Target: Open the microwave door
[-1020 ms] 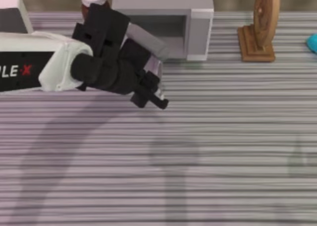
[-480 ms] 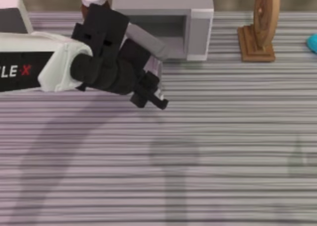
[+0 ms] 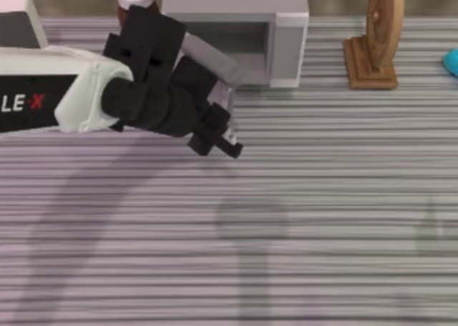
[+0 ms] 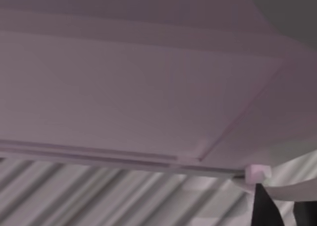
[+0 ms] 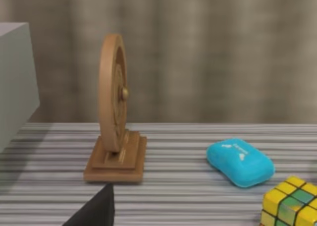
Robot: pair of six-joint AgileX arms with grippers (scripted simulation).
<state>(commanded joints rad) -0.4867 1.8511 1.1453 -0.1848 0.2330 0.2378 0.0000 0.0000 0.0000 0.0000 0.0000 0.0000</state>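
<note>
Mid-swing: left claw (image 3: 227,141) closed on the door's (image 3: 215,63) handle edge, microwave (image 3: 243,26) behind it; next, pull wider.

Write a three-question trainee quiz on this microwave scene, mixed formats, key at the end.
1. True or false: the microwave door is swung open, exposing the cavity of the microwave.
2. Which arm's gripper is at the door? A) left B) right
3. Fill in: the object right of the microwave in the top view is a wooden ____ on a stand.

Key: 1 true; 2 A, the left gripper; 3 wheel.
</note>
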